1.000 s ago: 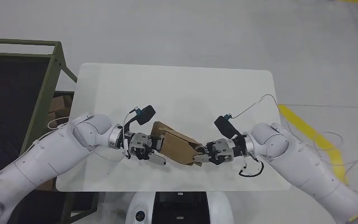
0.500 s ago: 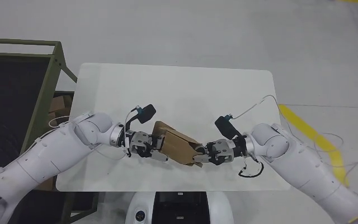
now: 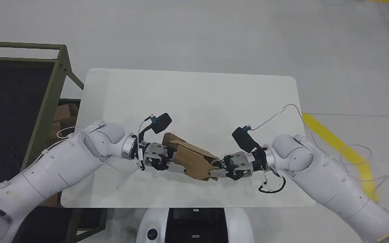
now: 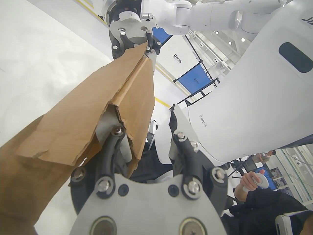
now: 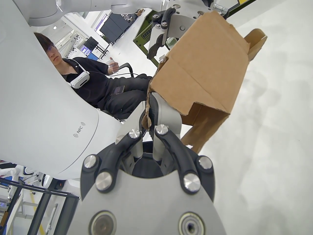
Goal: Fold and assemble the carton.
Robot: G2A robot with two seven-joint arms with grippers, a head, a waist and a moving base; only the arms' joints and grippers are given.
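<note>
A brown carton (image 3: 191, 159), partly folded and lying slantwise, hangs just above the white table (image 3: 194, 97) near its front edge, between my two arms. My right gripper (image 3: 217, 170) is shut on the torn rim of one end (image 5: 155, 108), and the carton (image 5: 203, 69) stretches away from it. At the other end my left gripper (image 3: 169, 159) stands open (image 4: 144, 121); one of its fingers (image 4: 115, 128) is tucked under a flap of the carton (image 4: 85, 118), the other stays outside. The right gripper (image 4: 146, 47) also appears at the carton's far tip.
A green metal frame (image 3: 48, 79) stands off the table's left side, with cardboard boxes (image 3: 61, 115) below it. A yellow floor line (image 3: 328, 140) runs to the right. The far half of the table is bare.
My left wrist has turned a little and edged closer to the carton's end, which has shifted slightly to the left. The right gripper has kept its hold in place.
</note>
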